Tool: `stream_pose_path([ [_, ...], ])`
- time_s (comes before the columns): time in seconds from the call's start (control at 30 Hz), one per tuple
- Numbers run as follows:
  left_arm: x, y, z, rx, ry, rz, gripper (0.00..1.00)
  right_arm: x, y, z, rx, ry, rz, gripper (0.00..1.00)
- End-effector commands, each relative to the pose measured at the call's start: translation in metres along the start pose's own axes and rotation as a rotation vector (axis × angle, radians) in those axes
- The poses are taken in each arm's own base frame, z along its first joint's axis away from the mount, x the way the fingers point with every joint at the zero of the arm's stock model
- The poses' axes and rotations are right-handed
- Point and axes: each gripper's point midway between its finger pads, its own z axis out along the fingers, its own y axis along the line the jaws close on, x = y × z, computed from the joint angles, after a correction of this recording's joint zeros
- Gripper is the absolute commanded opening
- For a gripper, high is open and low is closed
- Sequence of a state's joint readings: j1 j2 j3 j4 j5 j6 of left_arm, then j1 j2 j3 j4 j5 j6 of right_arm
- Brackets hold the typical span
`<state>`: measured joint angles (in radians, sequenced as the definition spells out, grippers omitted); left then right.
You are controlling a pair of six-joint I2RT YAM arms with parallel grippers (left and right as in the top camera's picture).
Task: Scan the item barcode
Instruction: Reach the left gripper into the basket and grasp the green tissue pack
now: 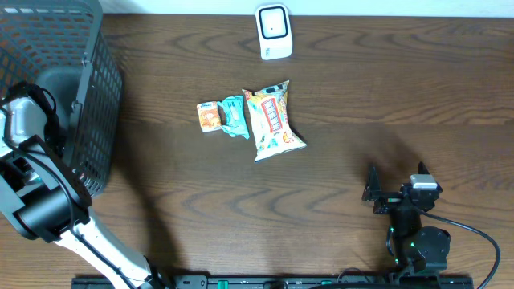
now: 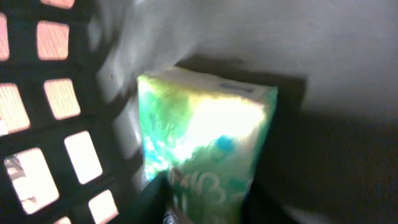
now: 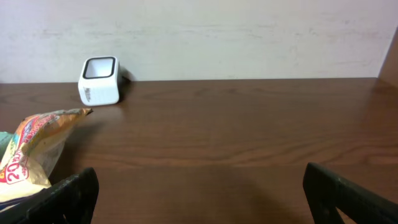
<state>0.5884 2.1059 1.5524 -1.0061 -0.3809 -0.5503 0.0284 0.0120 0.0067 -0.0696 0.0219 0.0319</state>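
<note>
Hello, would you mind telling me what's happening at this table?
The left gripper is down in the black mesh basket, closed on a green packet. The right gripper sits open on the right of the table. Three snack packets lie in the middle, and nothing is at the white scanner by the far edge yet.

Wood table (image 1: 361, 96): basket (image 1: 96, 96), scanner (image 1: 274, 32), snack bag (image 1: 273, 120), teal packet (image 1: 234, 116), orange packet (image 1: 210, 116).

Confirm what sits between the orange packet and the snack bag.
A teal wrapper, between orange packet and snack bag; overhead view shows it.
</note>
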Motion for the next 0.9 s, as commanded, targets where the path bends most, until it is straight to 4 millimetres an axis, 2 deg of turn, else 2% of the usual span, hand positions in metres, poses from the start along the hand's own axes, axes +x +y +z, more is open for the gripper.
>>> stream_pose_path([
  [0.0,0.006,0.000,0.009,-0.012,0.028,0.060,0.08,0.000,-0.001,0.000,0.004,-0.001,-0.014,0.99],
  [0.1,0.000,0.000,0.000,0.002,0.008,0.067,0.07,0.000,-0.001,0.000,0.004,-0.001,-0.014,0.99],
  [0.17,-0.008,0.002,-0.014,0.025,-0.027,0.048,0.07,0.000,-0.001,0.000,0.004,-0.001,-0.014,0.99],
  [0.27,-0.028,0.009,-0.051,0.087,-0.117,-0.029,0.07,0.000,-0.001,0.000,0.004,-0.001,-0.014,0.99],
  [0.4,-0.051,0.024,-0.127,0.277,-0.284,-0.204,0.08,0.000,-0.001,0.000,0.004,-0.001,-0.014,0.99],
  [0.57,-0.059,0.031,-0.237,0.657,-0.475,-0.268,0.07,0.000,-0.001,0.000,0.004,-0.001,-0.014,0.99],
  [0.63,-0.052,0.037,-0.285,0.798,-0.561,-0.264,0.07,0.000,-0.001,0.000,0.004,-0.001,-0.014,0.99],
  [0.67,-0.047,0.039,-0.303,0.852,-0.586,-0.253,0.08,0.000,-0.001,0.000,0.004,-0.001,-0.014,0.99],
  [0.73,-0.025,0.035,-0.342,0.990,-0.620,-0.193,0.07,0.000,-0.001,0.000,0.004,-0.001,-0.014,0.99],
  [0.87,0.025,0.013,-0.388,1.142,-0.624,-0.033,0.08,0.000,-0.001,0.000,0.004,-0.001,-0.014,0.99],
])
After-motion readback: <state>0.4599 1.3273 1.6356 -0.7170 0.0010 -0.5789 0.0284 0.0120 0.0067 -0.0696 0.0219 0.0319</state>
